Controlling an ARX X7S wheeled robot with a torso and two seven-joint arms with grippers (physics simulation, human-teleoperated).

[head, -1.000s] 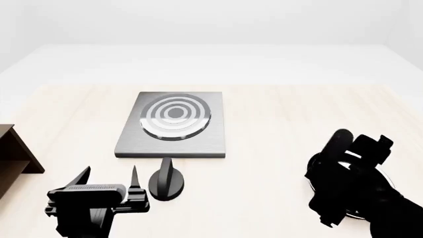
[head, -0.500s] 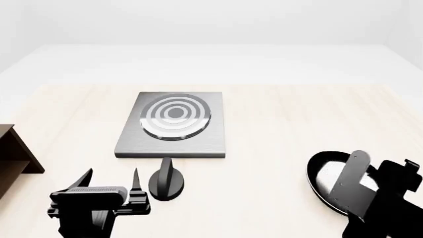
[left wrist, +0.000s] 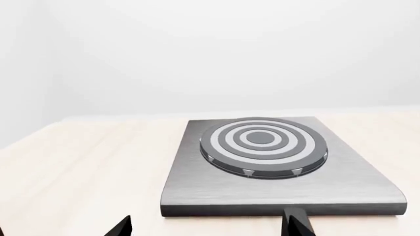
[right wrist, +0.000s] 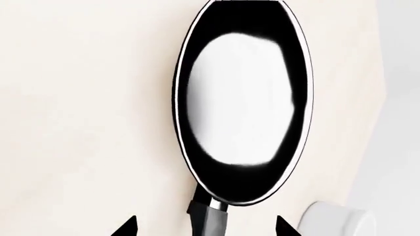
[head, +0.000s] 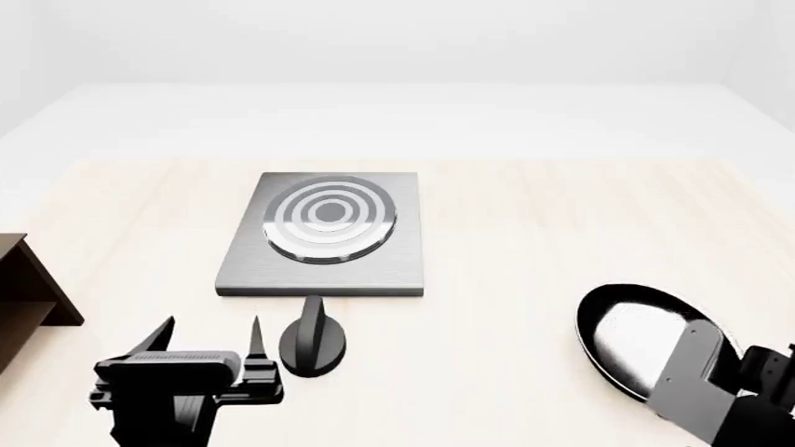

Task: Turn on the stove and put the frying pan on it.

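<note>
The round black glossy frying pan [head: 640, 337] lies at the head view's lower right on the pale wooden table [head: 522, 233], its handle pointing toward the right gripper [right wrist: 204, 227], whose spread jaws straddle it. The left gripper [head: 208, 333], also open, waits beside the small black knob [head: 313, 341] below the grey metal stove [head: 326, 233].

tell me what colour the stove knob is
Black knob, seen best in the head view.

A pale wood-grain bench [head: 559, 223] fills the foreground under soft, even light, backed by plain white walls and what seems a white floor beyond its far edge, with 1 brown wooden shelf [head: 28, 289] at its left side.
</note>
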